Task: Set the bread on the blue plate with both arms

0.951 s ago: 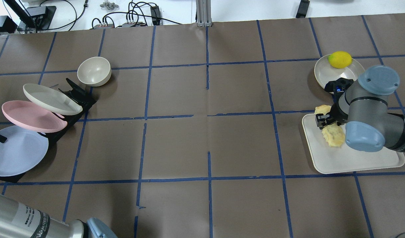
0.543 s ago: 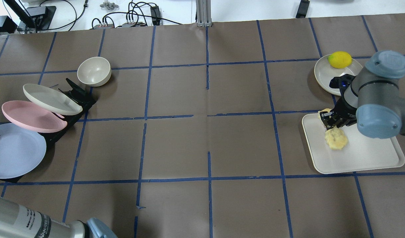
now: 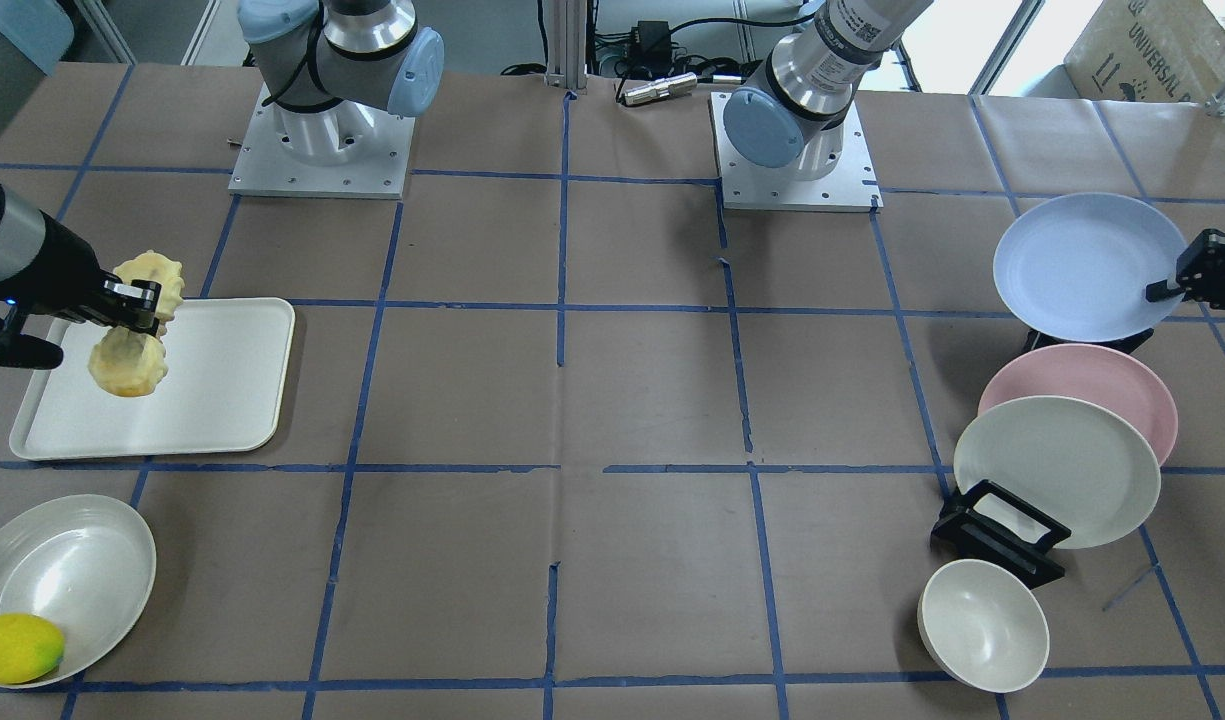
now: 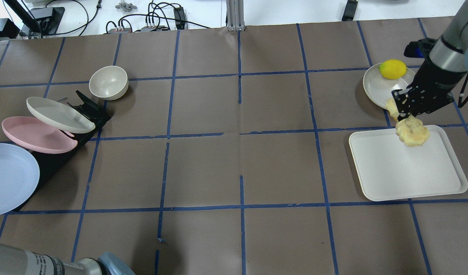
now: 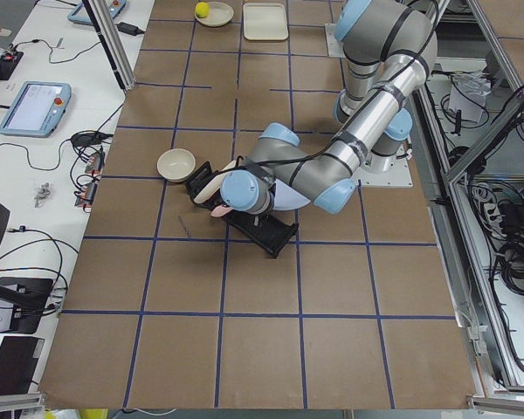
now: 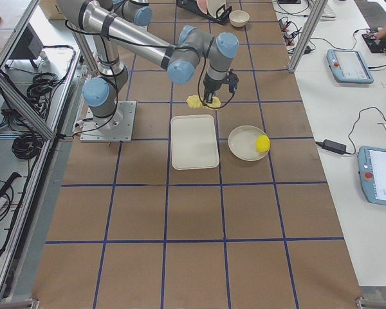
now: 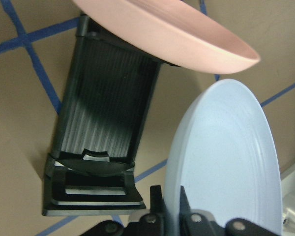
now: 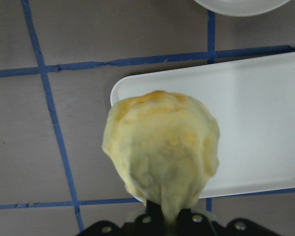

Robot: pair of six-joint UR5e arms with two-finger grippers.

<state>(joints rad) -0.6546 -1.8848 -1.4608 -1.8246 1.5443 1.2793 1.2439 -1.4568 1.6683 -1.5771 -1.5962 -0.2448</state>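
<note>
Right gripper is clamped on the bread, held above the tray; the blue plate is pinched at its rim by the left gripper. Only bringing them together is judged left.

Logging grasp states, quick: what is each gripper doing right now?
Left gripper: shut on the blue plate, at its rim.
Right gripper: shut on the bread.

The bread, a bumpy pale-yellow loaf with browner ends, hangs pinched at its middle in the right gripper, above the tray's far edge. The blue plate, round, plain and pale lavender, is tilted, clamped at its rim by the left gripper, seemingly clear of the rack.
</note>
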